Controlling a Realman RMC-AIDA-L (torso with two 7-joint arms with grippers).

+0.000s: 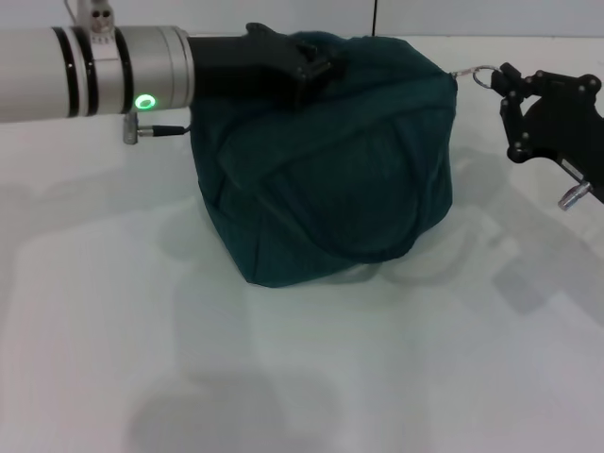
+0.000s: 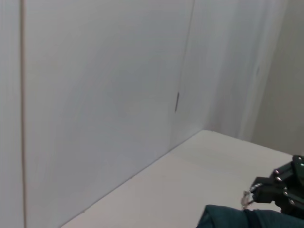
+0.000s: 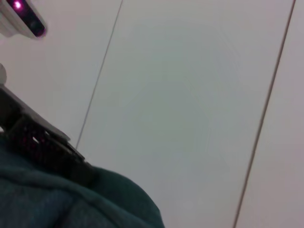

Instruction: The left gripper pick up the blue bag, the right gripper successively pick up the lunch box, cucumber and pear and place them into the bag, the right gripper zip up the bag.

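Now I see the blue bag [image 1: 330, 160] as a bulging dark teal lump sitting toward the far edge of the white bench [image 1: 283, 377], its top closed over. My left gripper [image 1: 316, 66] has its fingers clamped on the bag's top. The right gripper [image 1: 510, 90] pinches the metal zipper ring [image 1: 481, 74] at the bag's right top corner. The head view and the left wrist view show that ring [image 2: 246, 198] against the bench.
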